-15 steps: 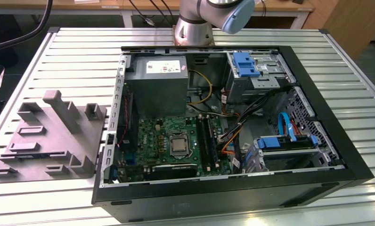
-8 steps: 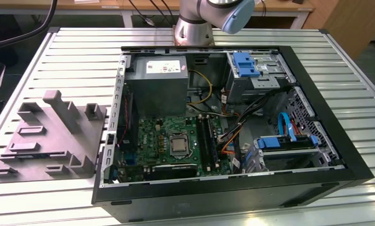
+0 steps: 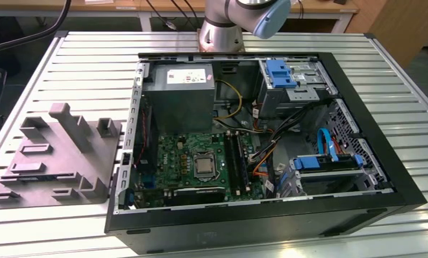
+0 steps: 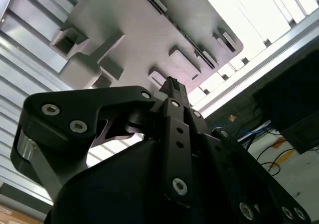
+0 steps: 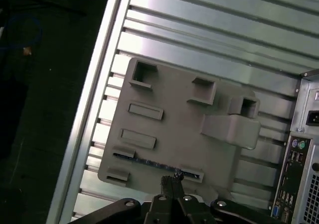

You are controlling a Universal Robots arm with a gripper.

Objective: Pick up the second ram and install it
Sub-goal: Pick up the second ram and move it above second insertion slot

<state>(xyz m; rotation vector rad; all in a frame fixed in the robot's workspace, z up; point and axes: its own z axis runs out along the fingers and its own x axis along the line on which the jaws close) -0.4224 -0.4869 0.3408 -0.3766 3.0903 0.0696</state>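
Gripper [image 5: 172, 178] is seen in both wrist views [image 4: 172, 87], fingers pressed together with nothing pinched between them. It hangs above the grey holder [image 5: 174, 119], tips apart from it and nearest the long slot along 1 edge. The second ram [image 5: 149, 162] is seen in the first wrist view as a dark thin strip lying edge-up in that slot, seated in the holder and not gripped. The holder is laid flat on the slatted metal surface [image 3: 92, 64], just beside the open PC case [image 3: 271, 226], on the exterior view's left [image 3: 56, 156]. Inside the case the green motherboard [image 3: 178, 156] is exposed, with long black slots to the exterior view's right of the CPU socket [image 3: 201, 165]. Whether a stick is already seated there cannot be told. The arm base [image 3: 225, 27] is mounted behind the case at the far edge of the surface.
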